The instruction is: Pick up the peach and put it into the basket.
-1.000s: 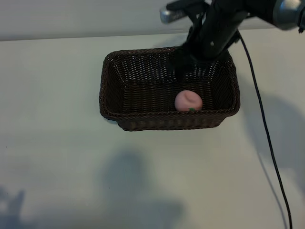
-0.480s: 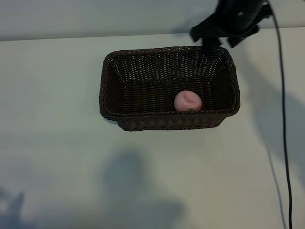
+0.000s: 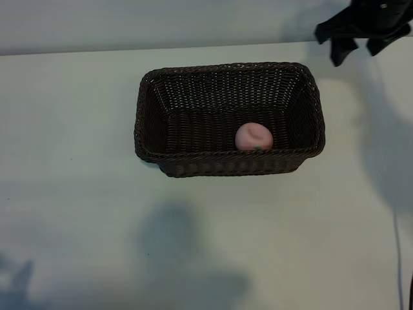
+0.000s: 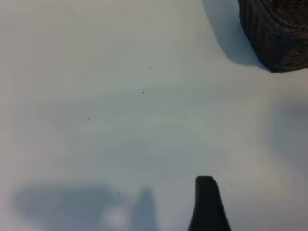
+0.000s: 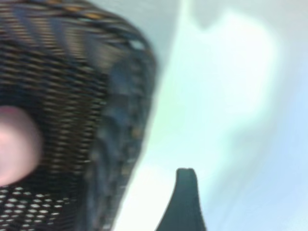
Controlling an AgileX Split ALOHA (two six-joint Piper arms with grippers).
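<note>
Basket (image 3: pixel 161 123): dark brown wicker, rectangular, long axis running 9 to 3 o'clock across the white table (image 3: pixel 77 213), mouth facing up, sides sloping inward to the floor.

Peach (image 3: pixel 253 137): round, no long axis to speak of; a small green leaf mark sits at its 6 o'clock edge. It lies on the basket floor, right of centre, tight against the near long wall.

Right gripper (image 3: pixel 353 44): hangs at the table's far right corner, outside the basket, beyond its far right corner. Fingers spread wide, nothing between them. The peach lies at about 8 o'clock from it, well apart, with the basket's far rim and right wall between the two. In the right wrist view one dark fingertip (image 5: pixel 185 192) shows over bare table, the basket wall (image 5: pixel 120 144) just beside it and the peach (image 5: pixel 17 144) inside.

Left gripper: one fingertip (image 4: pixel 207 204) shows in its own wrist view, over bare table, jaws open and empty, a basket corner (image 4: pixel 276 33) far off.

A thin cable (image 3: pixel 398 258) trails down the table's right edge.
</note>
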